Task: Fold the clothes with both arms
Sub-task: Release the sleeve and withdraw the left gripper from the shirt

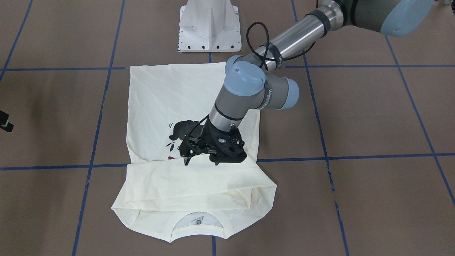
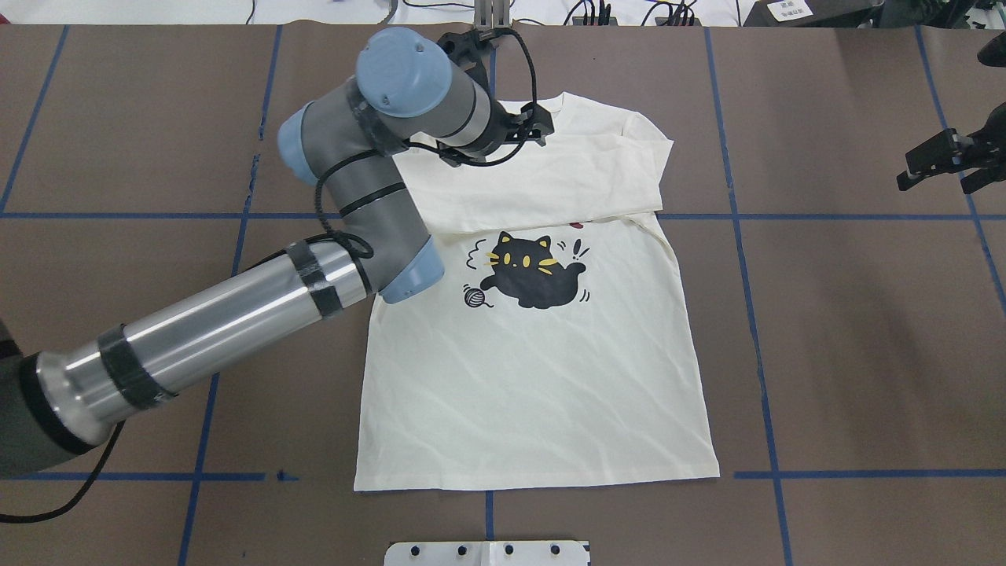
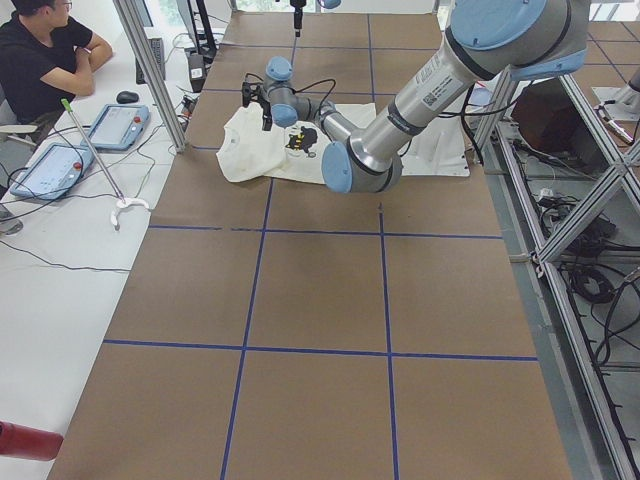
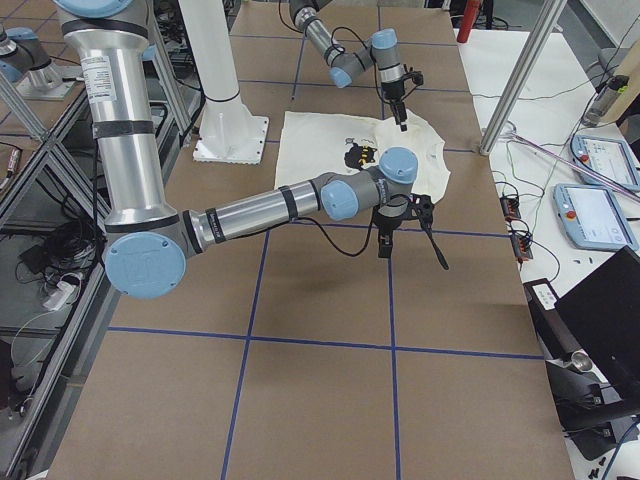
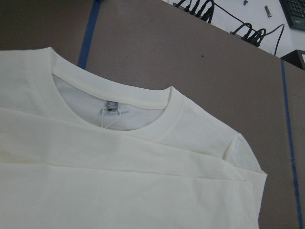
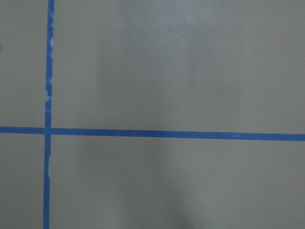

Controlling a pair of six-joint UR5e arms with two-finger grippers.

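T-shirt [image 2: 534,377] lies flat mid-table [image 2: 864,354], print side up, hem toward the robot's white base [image 1: 209,28], collar [image 5: 176,112] at the far end. Cat print [image 2: 530,271] is in plain view. Both sleeves [image 2: 550,181] are folded in across the chest just above it, w/ a speck of red peeking out at the fold edge. L arm [image 2: 236,314] reaches over the shirt from the robot's left. The L gripper [image 1: 201,160] points down above the folded sleeves, near the collar, fingers spread, nothing between them. R gripper [image 2: 955,169] hangs well off to the other side over bare brown table, fingers wide apart, empty. Its cam shows blue tape lines [image 6: 167,134] crossing on the brown. Person [image 3: 45,60] sits at the side desk.
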